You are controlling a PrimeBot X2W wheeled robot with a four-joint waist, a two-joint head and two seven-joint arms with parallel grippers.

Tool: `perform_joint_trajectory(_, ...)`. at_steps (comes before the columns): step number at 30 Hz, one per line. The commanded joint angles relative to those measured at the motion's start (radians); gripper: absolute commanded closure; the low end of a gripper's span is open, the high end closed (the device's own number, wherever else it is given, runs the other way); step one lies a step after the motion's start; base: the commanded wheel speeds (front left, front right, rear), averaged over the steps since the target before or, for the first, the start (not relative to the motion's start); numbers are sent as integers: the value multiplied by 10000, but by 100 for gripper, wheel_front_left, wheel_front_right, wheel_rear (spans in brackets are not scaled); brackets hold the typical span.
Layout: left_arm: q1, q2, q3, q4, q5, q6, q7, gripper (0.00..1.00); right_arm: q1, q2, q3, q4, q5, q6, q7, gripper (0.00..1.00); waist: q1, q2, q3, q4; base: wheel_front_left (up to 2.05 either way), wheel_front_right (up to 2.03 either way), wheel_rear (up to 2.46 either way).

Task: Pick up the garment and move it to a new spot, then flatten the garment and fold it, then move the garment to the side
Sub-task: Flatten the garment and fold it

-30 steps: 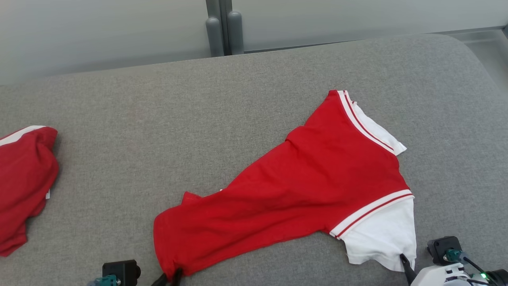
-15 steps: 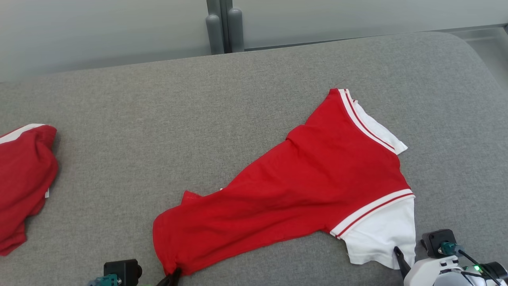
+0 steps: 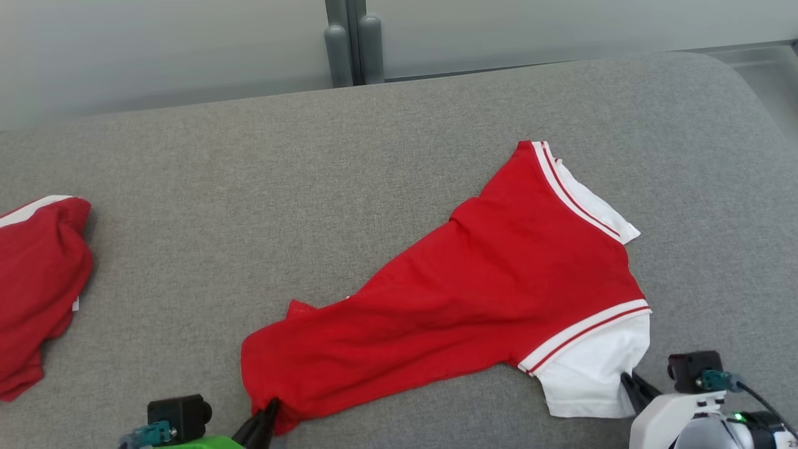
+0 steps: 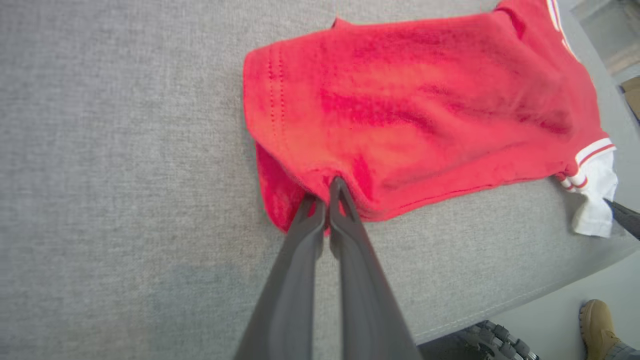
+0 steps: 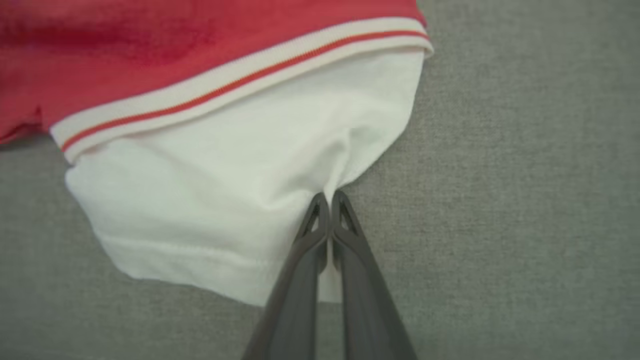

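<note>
We see a grey cloth-covered counter point(image 3: 249, 206) spanning the head view, its far edge against a pale wall. On it, right of centre, the red garment point(image 3: 486, 280) lies mostly flat, running diagonally from a hem corner near the front edge up to a white-striped sleeve further back. A second red garment point(image 3: 37, 274) sits bunched at the counter's far left, well apart from the first. Nearest the front right, the garment's white sleeve point(image 5: 225, 200) puckers where the right gripper point(image 5: 325, 200) meets it, jaws pressed together on a fold of the white cloth. The left gripper point(image 4: 327, 192) has its jaws pinching the red hem corner. A tan shoe point(image 4: 597, 320) stands on the floor below the counter's edge.
</note>
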Motion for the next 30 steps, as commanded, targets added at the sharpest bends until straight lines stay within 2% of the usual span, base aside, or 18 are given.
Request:
perform_joint_trajectory(1, 6, 52, 57, -176, -50, 25, -62, 100, -101, 28, -66, -172, 164, -8, -56, 100, 0, 0, -9, -7, 0, 0, 0)
perform_joint_trajectory(7, 152, 142, 352, -1884, -477, 28, 16, 100, -310, -137, -866, -2617, 1534, -6, 24, 100, 0, 0, -87, -107, 0, 0, 0)
perform_joint_trajectory(13, 35, 405, 582, -3666, -583, 163, 359, 100, -777, -258, -1831, -5254, 2760, -8, 637, 100, 0, 0, -110, -174, 0, 0, 0)
perform_joint_trajectory(19, -1014, 716, 835, -4904, -915, 87, 868, 100, -1874, -203, -2725, -6855, 3825, -5, 1365, 100, 0, 0, 230, -103, 0, 0, 0)
perform_joint_trajectory(24, -3079, 1436, 1366, -4952, -1015, 5, 1587, 100, -4003, -502, -2954, -6707, 4149, -5, 2268, 100, 0, 0, 1071, -88, 0, 0, 0)
perform_joint_trajectory(26, -4294, 1729, 1488, -4617, -1185, -79, 1922, 100, -5159, -735, -2905, -6252, 3931, -5, 2641, 100, 0, 0, 1522, -19, 0, 0, 0)
perform_joint_trajectory(30, -7356, 2225, 1462, -3366, -966, -198, 2412, 100, -7948, -555, -2697, -4809, 3453, -5, 3131, 100, 0, 0, 2693, 107, 0, 0, 0)
